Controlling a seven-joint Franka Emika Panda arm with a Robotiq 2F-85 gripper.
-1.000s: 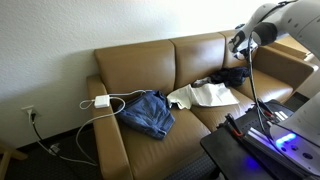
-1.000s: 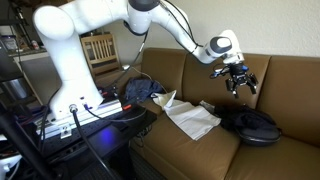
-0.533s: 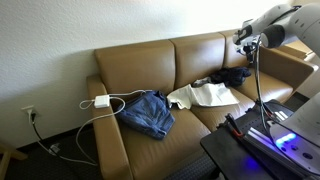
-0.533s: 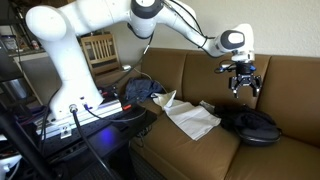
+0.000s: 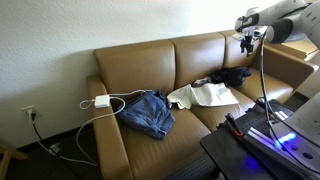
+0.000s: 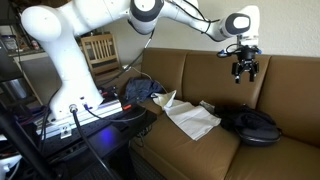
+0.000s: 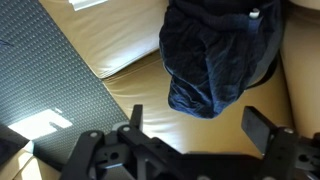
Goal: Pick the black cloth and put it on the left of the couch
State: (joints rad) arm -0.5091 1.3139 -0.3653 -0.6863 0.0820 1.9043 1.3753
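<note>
The black cloth (image 5: 232, 76) lies crumpled on the brown couch seat (image 5: 150, 70) at one end; it also shows in an exterior view (image 6: 250, 124) and in the wrist view (image 7: 215, 55), where it looks dark blue-black. My gripper (image 6: 244, 72) hangs open and empty in the air well above the cloth, near the couch's backrest. In the wrist view the gripper (image 7: 195, 125) has its two fingers spread wide with bare couch leather between them, the cloth just beyond.
A white cloth (image 5: 205, 95) lies mid-couch, blue jeans (image 5: 148, 112) further along, and a white charger with cable (image 5: 102, 102) near the far armrest. A black table with equipment (image 5: 255, 145) stands before the couch. A wooden chair (image 6: 98, 50) stands behind.
My gripper has risen a little, staying high near the backrest top. It stays open and empty. The cloths have not moved.
</note>
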